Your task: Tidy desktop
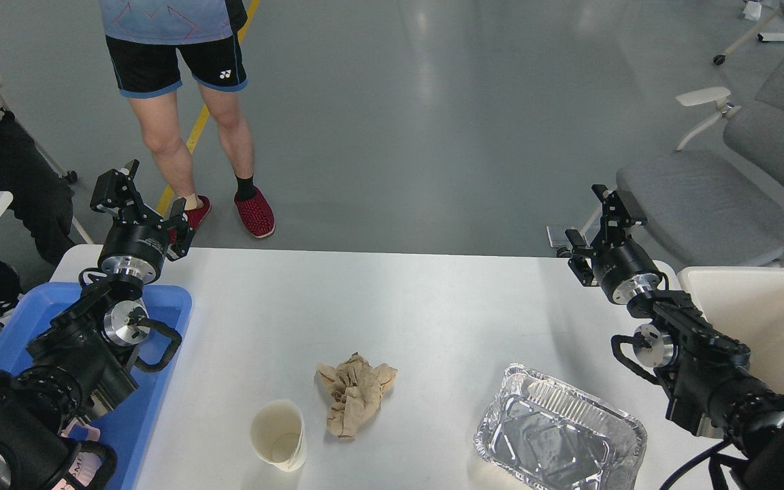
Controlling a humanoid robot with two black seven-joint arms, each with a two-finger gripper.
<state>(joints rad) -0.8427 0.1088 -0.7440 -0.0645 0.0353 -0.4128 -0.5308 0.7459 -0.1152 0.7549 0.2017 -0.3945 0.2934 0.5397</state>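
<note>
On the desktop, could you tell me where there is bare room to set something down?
The desktop is bare across its far half, from the blue tray to the cream bin. Smaller gaps lie between the crumpled brown paper and the foil tray. The near edge is crowded: paper cup, paper, foil tray.
</note>
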